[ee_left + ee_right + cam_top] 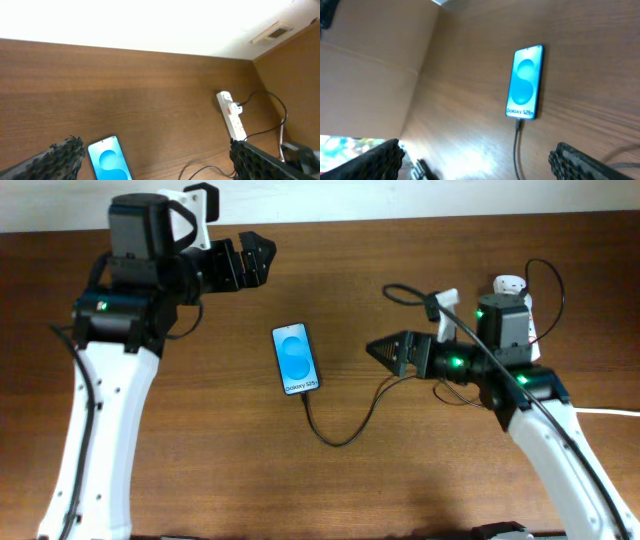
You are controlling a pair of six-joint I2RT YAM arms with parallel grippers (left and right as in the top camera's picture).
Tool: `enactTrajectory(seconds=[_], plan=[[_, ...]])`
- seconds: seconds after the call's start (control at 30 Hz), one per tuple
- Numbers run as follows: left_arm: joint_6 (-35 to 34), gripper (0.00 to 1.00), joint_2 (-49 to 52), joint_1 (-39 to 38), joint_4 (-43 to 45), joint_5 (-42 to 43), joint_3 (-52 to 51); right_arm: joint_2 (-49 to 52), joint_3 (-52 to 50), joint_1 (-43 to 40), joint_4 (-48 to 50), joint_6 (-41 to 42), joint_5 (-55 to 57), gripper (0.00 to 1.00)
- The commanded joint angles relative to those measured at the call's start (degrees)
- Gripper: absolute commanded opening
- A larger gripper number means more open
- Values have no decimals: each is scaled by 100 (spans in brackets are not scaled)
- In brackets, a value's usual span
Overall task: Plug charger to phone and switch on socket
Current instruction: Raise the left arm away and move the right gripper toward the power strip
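The phone (296,358) lies flat mid-table, blue screen up; it also shows in the left wrist view (109,158) and the right wrist view (525,82). The thin black charger cable (335,435) has its tip in the phone's near end (518,125) and curls right. The white socket strip (231,116) lies at the far right, mostly hidden under the right arm in the overhead view (512,286). My left gripper (262,255) is open and empty, above and left of the phone. My right gripper (378,350) is open and empty, right of the phone.
A thick white lead (615,412) runs off the right edge. A black cable loops by the socket. A white wall stands behind the table (125,60). Bare wood lies between the phone and the socket.
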Motion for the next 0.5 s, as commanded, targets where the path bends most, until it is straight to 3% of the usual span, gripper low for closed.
enactTrajectory(seconds=[0.0,0.27,0.47], plan=[[109,99,-151,28,-11,-63,24,-518,595,-39,-997,-789,931,98],[109,99,-149,28,-15,-63,22,-1211,1961,-39,-3156,-1239,2214,98],[109,99,-151,28,-13,-63,24,-1788,2350,-39,-3856,-1237,2524,98]])
